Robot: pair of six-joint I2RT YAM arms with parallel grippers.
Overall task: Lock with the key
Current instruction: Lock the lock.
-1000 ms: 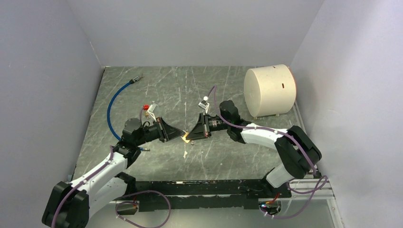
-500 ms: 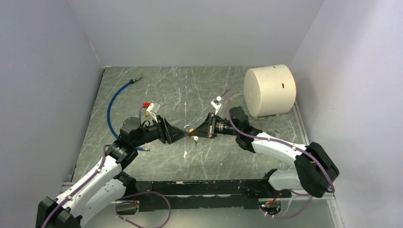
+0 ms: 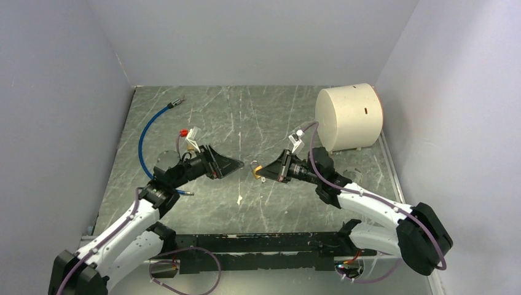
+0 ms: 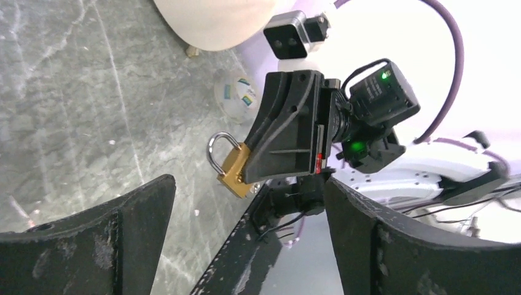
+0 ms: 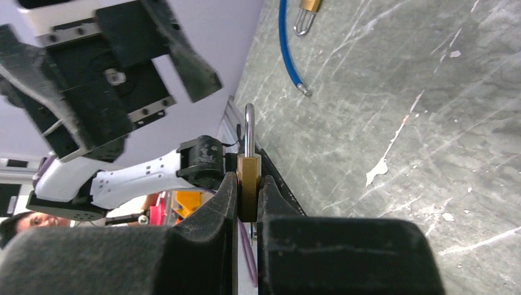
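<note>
- Right claw (image 3: 262, 172) is clamped on the brass padlock (image 5: 248, 184), its shackle poking out, above the middle of the bench (image 3: 215, 117)
- Left claw (image 3: 232, 167) is spread wide and empty, facing the padlock, near but apart
- Blue cable (image 3: 142, 132) lies by the left edge, and a white drum (image 3: 347, 117) is at the far right corner

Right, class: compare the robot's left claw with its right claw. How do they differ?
The left claw is open and empty; the right claw is shut on a brass padlock. In the top view the left claw points rightward, the right claw leftward. Both are black.
</note>
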